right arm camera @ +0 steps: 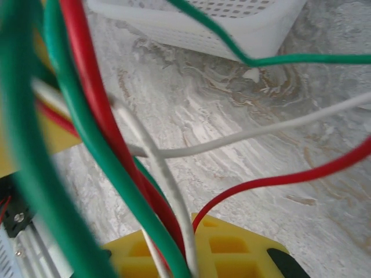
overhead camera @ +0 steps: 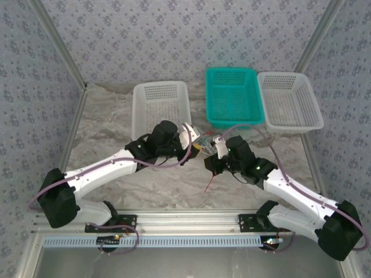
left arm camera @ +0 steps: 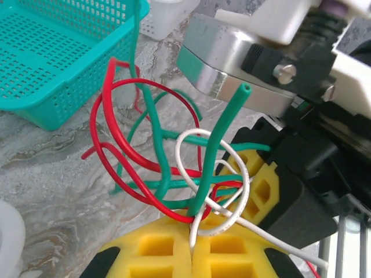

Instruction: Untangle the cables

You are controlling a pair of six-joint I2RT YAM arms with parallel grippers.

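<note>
So the cables (overhead camera: 204, 143) are one knotted clump of red, green and white wire, held up off the marbled surface (overhead camera: 116, 133) right in the middle between the two arms, just in front of the teal basket (overhead camera: 232, 95). The left fingers (left arm camera: 152, 250) are pressed together with a white wire pinched in the seam between their yellow pads, and loops of all three colours fan out above them. The right fingers (right arm camera: 232, 250) are clamped on the same tangle too, with red, green and white strands running down between the pads, though it's pretty blurry that close up. The two sets of fingers sit very near each other. One loose red end dangles below the right fingers toward the near edge. The left white basket (overhead camera: 161, 104) sits near the teal one, and the right white basket (overhead camera: 290, 103) is just beside it on the other side.
</note>
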